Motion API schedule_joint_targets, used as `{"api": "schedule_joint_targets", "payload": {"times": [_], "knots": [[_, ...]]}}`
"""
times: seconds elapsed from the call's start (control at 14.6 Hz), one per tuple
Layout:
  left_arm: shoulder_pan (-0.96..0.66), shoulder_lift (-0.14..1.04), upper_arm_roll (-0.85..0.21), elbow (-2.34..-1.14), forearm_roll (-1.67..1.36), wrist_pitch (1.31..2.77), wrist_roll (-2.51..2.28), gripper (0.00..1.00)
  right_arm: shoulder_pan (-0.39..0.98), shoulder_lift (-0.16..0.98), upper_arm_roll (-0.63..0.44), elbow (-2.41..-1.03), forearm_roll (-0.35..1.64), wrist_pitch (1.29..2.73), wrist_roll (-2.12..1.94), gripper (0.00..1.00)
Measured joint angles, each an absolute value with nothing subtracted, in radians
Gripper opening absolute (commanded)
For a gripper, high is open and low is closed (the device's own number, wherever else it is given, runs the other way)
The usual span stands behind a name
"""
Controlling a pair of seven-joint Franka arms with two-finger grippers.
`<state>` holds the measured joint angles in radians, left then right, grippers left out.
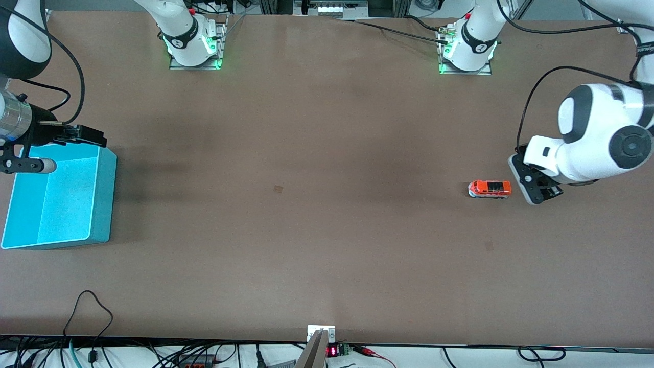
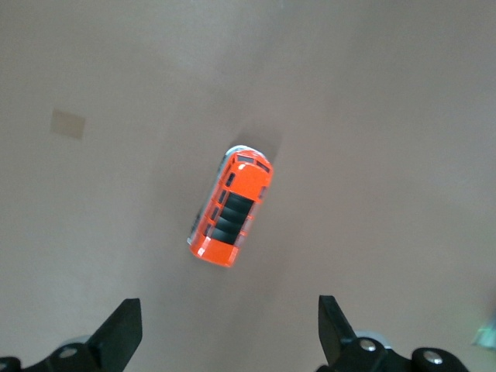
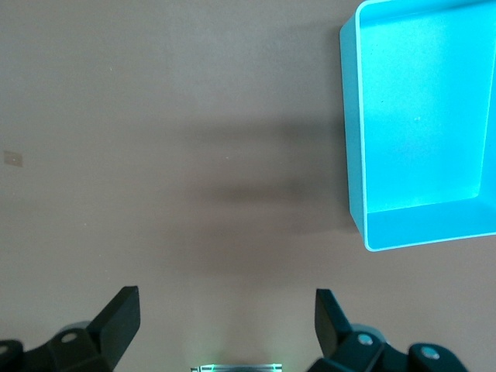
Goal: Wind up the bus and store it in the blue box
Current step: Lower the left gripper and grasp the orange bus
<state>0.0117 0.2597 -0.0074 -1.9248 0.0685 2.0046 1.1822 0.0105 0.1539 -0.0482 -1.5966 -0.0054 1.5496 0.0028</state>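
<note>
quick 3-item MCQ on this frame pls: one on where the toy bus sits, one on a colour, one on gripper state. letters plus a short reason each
1. Where is the small orange toy bus with dark roof windows?
A. inside the bin
B. on the brown table, toward the left arm's end
C. held in a gripper

2. What colour is the large rectangular plastic bin?
A. turquoise-blue
B. red
C. white

3. How is the left gripper?
A. shut on the bus
B. shut on nothing
C. open, holding nothing

Answers:
1 B: the bus stands on its wheels on the table, beside the left gripper and apart from it.
2 A: the walls and floor are turquoise-blue, and the right wrist view shows nothing inside the part of it in view.
3 C: in the left wrist view the fingers stand wide apart with the bus clear of them. The right gripper hangs over the table beside the bin, also open.
</note>
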Motion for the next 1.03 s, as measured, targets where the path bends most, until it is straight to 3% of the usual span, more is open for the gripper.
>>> {"api": "schedule_joint_targets", "payload": {"times": [0.27,0.82,0.96,1.03], "knots": [[0.002,0.271,-0.01,-2.093,0.128,2.289,1.296,1.0,0.007,0.154,-0.049,-1.597,-0.005,1.545,0.003,1.0],[-0.004,0.369,-0.011,-2.186,0.148,2.547,1.393,0.96,0.006,0.162,-0.049,-1.597,-0.005,1.544,0.003,1.0],[-0.004,0.377,-0.011,-2.199,0.149,2.564,1.397,0.82,0.006,0.162,-0.049,-1.597,-0.005,1.544,0.003,1.0],[-0.004,0.377,-0.011,-2.204,0.149,2.566,1.398,0.68,0.006,0.162,-0.049,-1.597,-0.005,1.544,0.003,1.0]]}}
